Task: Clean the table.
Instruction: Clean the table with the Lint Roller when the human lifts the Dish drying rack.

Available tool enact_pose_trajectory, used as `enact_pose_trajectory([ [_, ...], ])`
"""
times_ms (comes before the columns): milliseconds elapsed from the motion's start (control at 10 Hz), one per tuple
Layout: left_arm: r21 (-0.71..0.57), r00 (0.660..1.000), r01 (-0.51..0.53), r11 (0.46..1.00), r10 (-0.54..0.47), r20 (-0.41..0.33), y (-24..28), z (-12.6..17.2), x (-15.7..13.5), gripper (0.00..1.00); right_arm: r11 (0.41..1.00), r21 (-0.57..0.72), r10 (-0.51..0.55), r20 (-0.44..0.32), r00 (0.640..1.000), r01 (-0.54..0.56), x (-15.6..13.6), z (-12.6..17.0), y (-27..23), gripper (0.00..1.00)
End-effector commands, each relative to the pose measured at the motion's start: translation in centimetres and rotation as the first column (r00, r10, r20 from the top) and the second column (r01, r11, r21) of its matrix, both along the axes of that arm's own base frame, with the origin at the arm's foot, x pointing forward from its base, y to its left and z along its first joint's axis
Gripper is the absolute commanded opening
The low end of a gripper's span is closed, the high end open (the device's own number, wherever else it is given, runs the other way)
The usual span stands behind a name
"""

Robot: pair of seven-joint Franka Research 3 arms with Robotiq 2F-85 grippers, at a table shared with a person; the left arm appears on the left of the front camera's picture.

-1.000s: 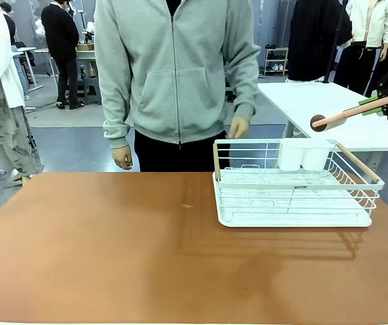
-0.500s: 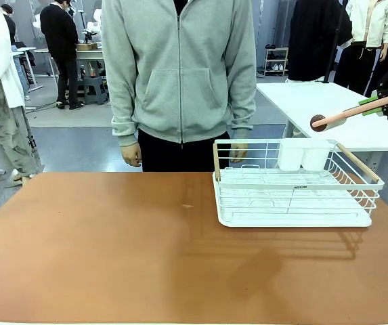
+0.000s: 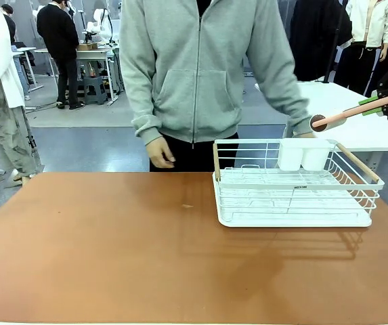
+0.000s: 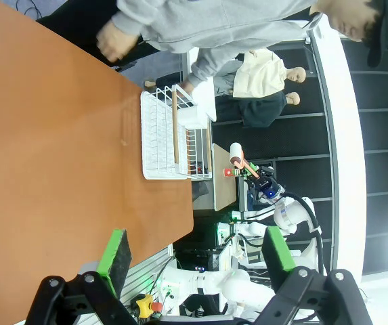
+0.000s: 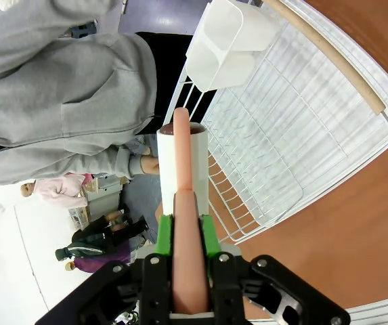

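The table [image 3: 112,257] fills the lower front view, its long axis running 9 to 3 o'clock and its rounded far corner at 9. The top is bare from 9 round through 6 to 4 o'clock, save for a small pale speck [image 3: 187,206] near the middle. A white dish rack [image 3: 295,196] sits on the table at 3 o'clock, close to the far edge, with two white cups [image 3: 304,154] at its back rail. A person in a grey hoodie stands at 12, one hand [image 3: 160,154] hanging just past the far edge.

The right gripper [image 3: 373,103] hangs at 2 o'clock above the rack's far right corner, apart from it. Its green pads [image 5: 164,237] are clamped on the pink handle of a lint roller [image 3: 339,116]. The roller's long axis runs 3 to 9, and its white roll end dips toward 8. The left gripper [image 4: 195,252] is spread wide, nothing between its pads, over the table's near edge.
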State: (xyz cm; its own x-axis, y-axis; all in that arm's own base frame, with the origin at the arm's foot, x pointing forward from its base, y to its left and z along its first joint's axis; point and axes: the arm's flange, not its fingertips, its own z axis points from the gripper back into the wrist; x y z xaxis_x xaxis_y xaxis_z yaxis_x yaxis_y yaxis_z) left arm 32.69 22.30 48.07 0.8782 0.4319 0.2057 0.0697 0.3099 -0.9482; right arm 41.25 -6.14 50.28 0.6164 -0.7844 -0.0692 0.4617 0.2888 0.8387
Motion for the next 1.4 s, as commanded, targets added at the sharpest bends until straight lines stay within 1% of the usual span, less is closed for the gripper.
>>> enact_pose_trajectory([
  [0,-0.002,1.000,-0.002,1.000,0.002,0.006,0.11,0.15,-0.24,1.00,1.000,0.004,-0.001,0.006,1.000,0.001,-0.03,0.24,0.07,0.00],
  [1300,-0.002,1.000,-0.002,1.000,0.002,0.006,0.11,0.15,-0.24,1.00,1.000,0.004,-0.001,0.006,1.000,0.001,-0.03,0.24,0.07,0.00],
])
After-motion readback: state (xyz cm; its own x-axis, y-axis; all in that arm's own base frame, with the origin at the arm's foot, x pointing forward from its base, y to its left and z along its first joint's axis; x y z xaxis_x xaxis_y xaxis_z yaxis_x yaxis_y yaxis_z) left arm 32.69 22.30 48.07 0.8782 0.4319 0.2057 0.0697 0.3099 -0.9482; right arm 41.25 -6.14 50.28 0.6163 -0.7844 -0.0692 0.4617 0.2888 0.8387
